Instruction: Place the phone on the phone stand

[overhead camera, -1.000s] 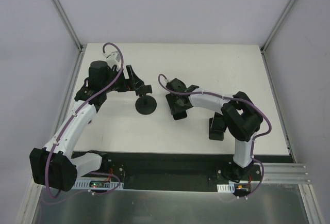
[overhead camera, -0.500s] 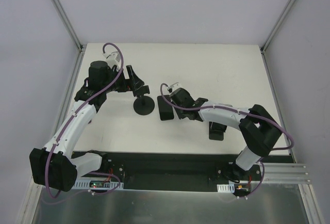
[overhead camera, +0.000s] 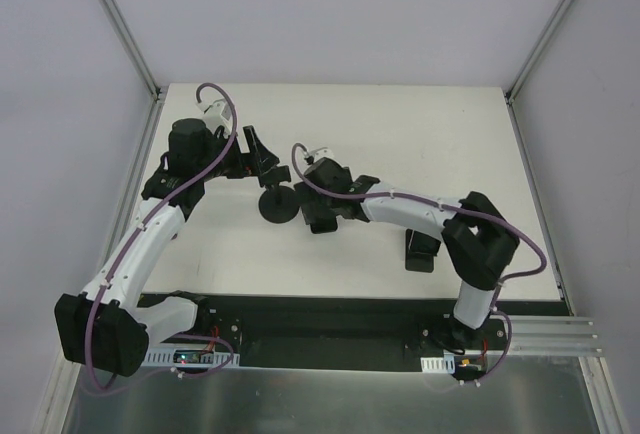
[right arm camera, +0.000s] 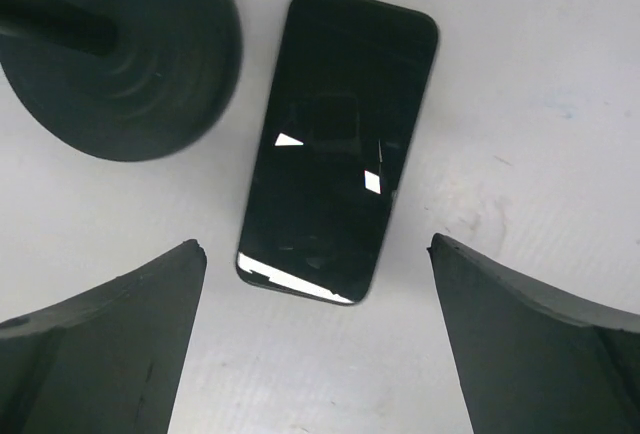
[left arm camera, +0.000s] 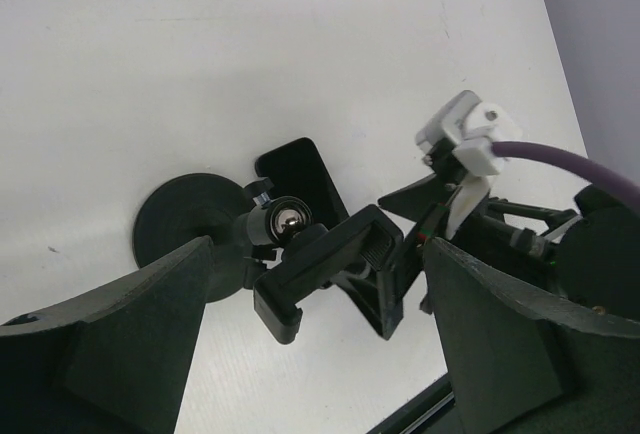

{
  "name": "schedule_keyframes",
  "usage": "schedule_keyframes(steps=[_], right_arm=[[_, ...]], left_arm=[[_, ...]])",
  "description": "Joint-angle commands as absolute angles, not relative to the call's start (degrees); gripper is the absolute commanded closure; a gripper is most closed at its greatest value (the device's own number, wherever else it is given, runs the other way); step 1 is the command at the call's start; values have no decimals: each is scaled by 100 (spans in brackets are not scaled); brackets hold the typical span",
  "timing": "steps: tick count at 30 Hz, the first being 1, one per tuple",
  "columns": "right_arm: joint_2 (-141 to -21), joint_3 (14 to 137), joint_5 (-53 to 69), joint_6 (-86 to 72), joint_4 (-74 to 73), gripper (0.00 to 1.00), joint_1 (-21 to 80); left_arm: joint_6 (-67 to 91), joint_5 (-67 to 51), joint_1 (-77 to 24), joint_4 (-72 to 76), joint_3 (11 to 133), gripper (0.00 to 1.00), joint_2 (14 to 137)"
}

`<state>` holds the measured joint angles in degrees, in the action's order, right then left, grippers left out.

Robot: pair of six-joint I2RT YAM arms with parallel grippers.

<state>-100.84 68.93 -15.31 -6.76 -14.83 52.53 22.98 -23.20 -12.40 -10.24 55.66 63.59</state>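
You'll see a white table (overhead camera: 440,129) enclosed by grey walls (overhead camera: 330,14). A small black folding stand (overhead camera: 420,252) lies toward 4 o'clock from the table's middle, partly hidden. Aluminium frame posts (overhead camera: 122,26) rise at 10 and 2 o'clock. A black mounting plate (overhead camera: 330,329) runs along 6 o'clock, with silver rails (overhead camera: 550,334) at 5 o'clock.

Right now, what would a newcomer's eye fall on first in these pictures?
A black phone lies flat and screen-up on the white table, right beside the round base of the phone stand. The right gripper hangs open above the phone. The left gripper is open too, with a finger on each side of the stand's top.
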Motion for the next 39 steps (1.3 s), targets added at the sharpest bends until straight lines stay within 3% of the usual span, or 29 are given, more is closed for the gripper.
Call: schedule_keyframes(steps=[1,6,19,28,31,36,39], right_arm=[[-10695,7759,-1810,-1028,-2362,3,5475],[-11039,8104,-2373,-1327,-2698,3,5563],[-11610,8253,-1784,-1318,-2461,1,5441],[-11224,7595,-1679,-1345,-2628,32,5247],[-10830,7199,-1652,-1406,-2610,36,5177],[-10302,6593,-1732,-1485,-2558,36,5159],[-10081,6381,-1714,-1415,-2461,26,5150]], left_arm=[[2241,-2233,-1274,-984,5599,16,6205],[2303,-2355,-1274,-984,5625,16,6258],[2338,-2382,-1266,-932,5590,15,6293],[2425,-2548,-1274,-923,5607,15,6407],[2443,-2637,-1274,-888,5616,15,6442],[2461,-2645,-1274,-888,5607,15,6451],[2479,-2655,-1274,-870,5608,15,6443]])
